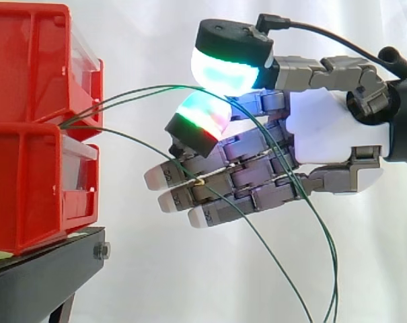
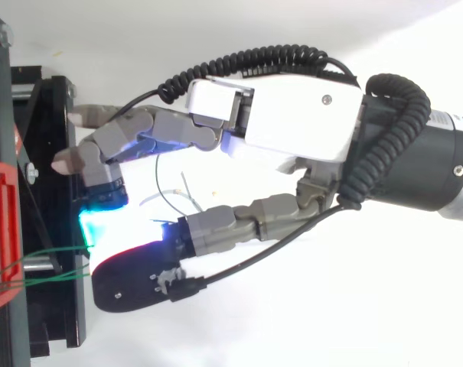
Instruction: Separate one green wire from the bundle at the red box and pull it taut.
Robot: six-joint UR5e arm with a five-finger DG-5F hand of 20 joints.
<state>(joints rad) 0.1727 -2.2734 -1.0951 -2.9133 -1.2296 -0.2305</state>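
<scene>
1. At the seam betw. the upper red bin (image 1: 28, 60) & the lower red bin (image 1: 28, 188), at the left of the side view, the green wires (image 1: 156, 87) come out bunched and fan toward the robot hand (image 1: 331, 128).
2. Robot hand state: loosely spread, most fingers near straight. The thumb pad (image 1: 227, 67) & one glowing finger pad (image 1: 203, 116) meet w/ no gap. A green wire looks clamped.
3. Two upper wires arc out from the bins and pass by those pads. They then droop past the palm to the bottom edge. Can't tell if both are clamped.
4. The lower wire (image 1: 142, 145) runs on its own beneath them, crosses the lower fingers and hangs slack below.
5. Progress, my read: approx. early-to-mid.
   - Done: the robot hand is in among the wires, and the lower wire lies apart from the other two.
   - Left: draw the clamped wire away from the bins. All wires sag, so none is taut yet.
6. Containers: the bins are stacked on a black stand (image 1: 42, 269), each w/ a clear insert at the front. Contents can't be made out; the wires are all that shows leaving them.
</scene>
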